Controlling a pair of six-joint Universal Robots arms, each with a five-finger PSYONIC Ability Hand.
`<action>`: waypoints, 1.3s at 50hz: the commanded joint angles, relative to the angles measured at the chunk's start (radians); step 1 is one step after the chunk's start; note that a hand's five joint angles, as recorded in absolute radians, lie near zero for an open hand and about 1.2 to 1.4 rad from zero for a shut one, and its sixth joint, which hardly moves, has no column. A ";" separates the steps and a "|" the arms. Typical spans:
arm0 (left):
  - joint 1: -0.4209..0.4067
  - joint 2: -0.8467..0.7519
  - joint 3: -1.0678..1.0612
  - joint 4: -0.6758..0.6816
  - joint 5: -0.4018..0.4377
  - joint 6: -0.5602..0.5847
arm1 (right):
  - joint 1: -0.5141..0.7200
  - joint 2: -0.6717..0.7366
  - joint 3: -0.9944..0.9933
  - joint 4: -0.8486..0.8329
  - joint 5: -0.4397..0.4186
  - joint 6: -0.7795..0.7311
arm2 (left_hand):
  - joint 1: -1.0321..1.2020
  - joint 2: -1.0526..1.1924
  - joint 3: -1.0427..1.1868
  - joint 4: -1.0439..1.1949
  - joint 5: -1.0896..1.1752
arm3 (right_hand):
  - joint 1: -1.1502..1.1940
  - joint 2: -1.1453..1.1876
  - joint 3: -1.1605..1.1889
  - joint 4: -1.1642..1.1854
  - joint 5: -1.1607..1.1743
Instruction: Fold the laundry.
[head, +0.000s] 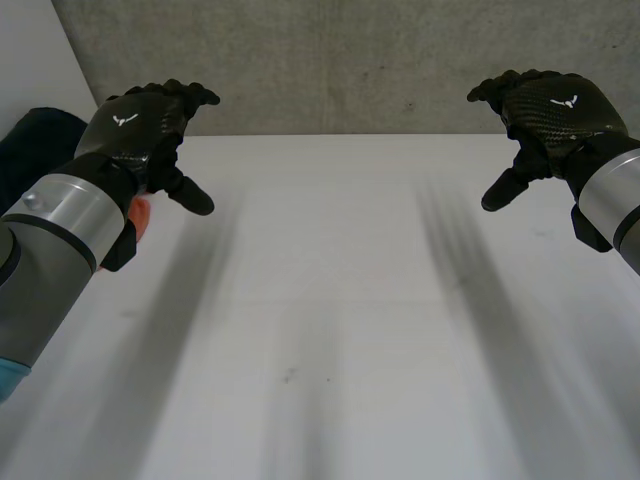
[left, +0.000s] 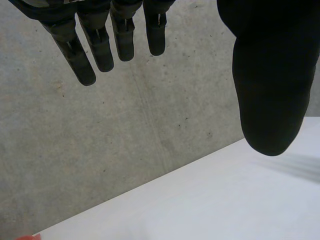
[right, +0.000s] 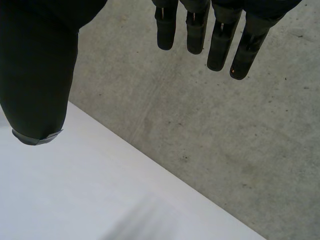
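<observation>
My left hand (head: 140, 125) hovers above the far left part of the white table (head: 330, 300), fingers relaxed and spread, holding nothing. In the left wrist view its fingers (left: 102, 42) and thumb (left: 270, 90) stand straight and apart. My right hand (head: 555, 110) hovers above the far right part of the table, open and holding nothing as well. In the right wrist view its fingers (right: 220, 42) and thumb (right: 37, 85) are straight with a wide gap between them. A dark cloth (head: 35, 150) lies off the table's left edge, behind my left arm.
A grey concrete wall (head: 350, 60) rises behind the table's far edge. A small orange-red thing (head: 141, 217) peeks out beside my left wrist at the table's left side.
</observation>
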 joint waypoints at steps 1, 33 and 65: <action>0.005 0.003 0.007 0.000 -0.003 0.014 | -0.001 0.000 0.001 -0.002 -0.003 -0.002 | -0.086 -0.097 -0.094 -0.097 -0.094 | -0.031 -0.097 -0.100 -0.101 -0.089; 0.562 -0.572 0.267 0.201 -0.008 0.823 | 0.033 0.005 0.027 -0.017 -0.006 -0.003 | 0.038 0.026 0.029 0.026 0.029 | -0.031 -0.097 -0.100 -0.101 -0.089; 0.186 -0.282 0.126 0.447 -0.081 0.536 | 0.089 0.019 0.038 -0.034 0.007 -0.092 | 1.129 1.118 1.121 1.118 1.121 | -0.031 -0.097 -0.100 -0.101 -0.089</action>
